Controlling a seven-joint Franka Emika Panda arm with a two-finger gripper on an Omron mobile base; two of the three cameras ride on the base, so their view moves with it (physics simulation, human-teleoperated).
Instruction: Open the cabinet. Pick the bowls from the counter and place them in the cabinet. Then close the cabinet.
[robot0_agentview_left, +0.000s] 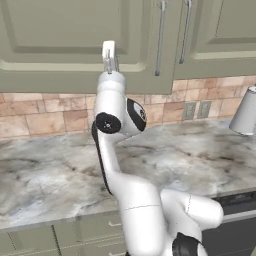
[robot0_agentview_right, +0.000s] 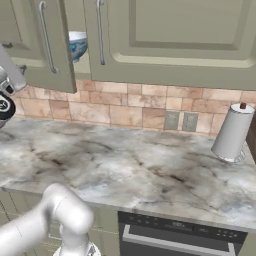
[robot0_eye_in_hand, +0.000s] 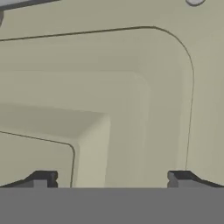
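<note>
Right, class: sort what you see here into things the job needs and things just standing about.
Job: cabinet, door ajar; blue-patterned bowl inside it; counter; open gripper facing the door panel.
Standing about: grey cylindrical container; wall outlets; tiled backsplash.

the arm (robot0_agentview_left: 131, 200) is glossy white, built of rounded segments with black joint discs; the gripper (robot0_eye_in_hand: 112, 179) has small dark tips.

Olive cabinet door (robot0_agentview_right: 45, 45) ajar, white-blue bowl (robot0_agentview_right: 77, 44) inside (partly hidden), above marble counter (robot0_agentview_right: 130, 165).
</note>
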